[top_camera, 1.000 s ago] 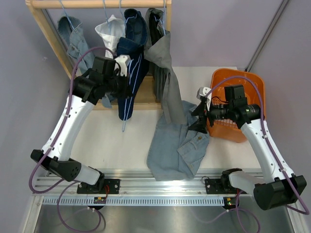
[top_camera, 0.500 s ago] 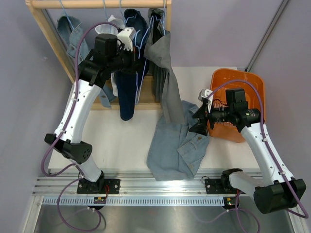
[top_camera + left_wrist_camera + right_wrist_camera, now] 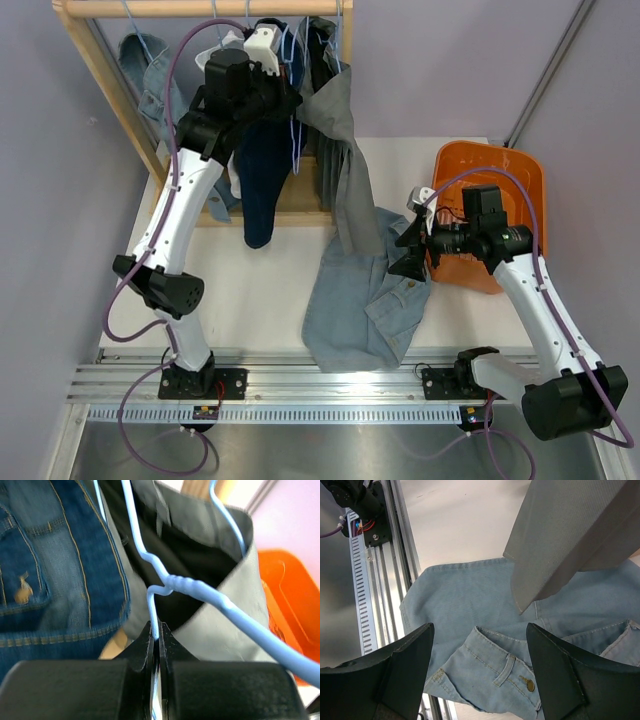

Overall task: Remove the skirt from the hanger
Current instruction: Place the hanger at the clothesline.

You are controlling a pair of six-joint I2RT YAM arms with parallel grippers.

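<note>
We see the dark denim skirt (image 3: 262, 175), orange-stitched, hanging at the wooden rack (image 3: 100, 70) on a thin pale-blue wire hanger (image 3: 185, 583). Our left gripper (image 3: 156, 630) has its jaws clenched on a separate, empty hanger. The right gripper (image 3: 479, 627) hovers, jaws released, over pale denim (image 3: 455, 595) crumpled on the worktop (image 3: 250, 290), beside smooth grey trousers (image 3: 570, 535) and an orange plastic basket (image 3: 500, 170).

Cream-white flat tabletop (image 3: 250, 290). Lying directly on it:
- light blue denim garment (image 3: 350, 310), spread flat at centre-front, button waistband toward the right, near hem reaching the table's front edge
- orange plastic basket (image 3: 520, 170) at the right rear, just beside the garment
- light wooden clothes rack, base bar (image 3: 300, 214) along the left rear

Silver aluminium rail (image 3: 330, 375) runs along the front edge.
</note>
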